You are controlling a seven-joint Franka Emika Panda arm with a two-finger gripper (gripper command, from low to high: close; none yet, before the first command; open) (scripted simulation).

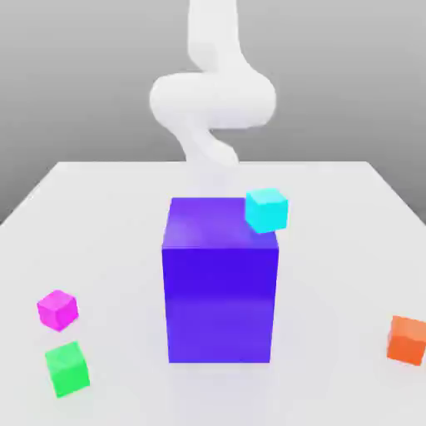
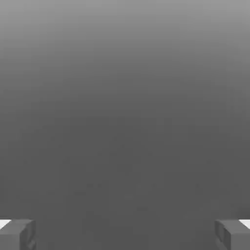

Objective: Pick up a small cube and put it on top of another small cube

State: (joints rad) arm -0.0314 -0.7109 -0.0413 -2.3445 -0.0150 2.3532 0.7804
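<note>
A white robot arm [image 1: 212, 96] rises behind a tall purple block [image 1: 220, 283] that stands in the middle of a pale table [image 1: 349, 216]. The block blocks the exterior camera's line to the lower arm. In the hand view, the two grey fingertips [image 2: 17, 234] of the hand [image 2: 125, 234] sit at opposite edges of the picture, spread wide apart with nothing between them. Beyond them lies only plain grey background, so the hand appears to be aimed away from every cube.

Five things rest on or above the table. A cyan cube [image 1: 267, 209] sits at the purple block's upper corner on the exterior view's right; whether it rests on the block's top or stands farther back cannot be told. A magenta cube [image 1: 57, 309] and a green cube [image 1: 67, 369] lie near each other at the exterior view's left, close to the camera and well apart from the arm. An orange cube [image 1: 408, 339] lies alone at the exterior view's right.

As a judgement, nothing has been picked up yet. The cyan cube looks nearest to the hand, while the other three small cubes lie on the far side of the purple block from it. The hand would need to tilt down toward the table before any cube comes between its fingers.
</note>
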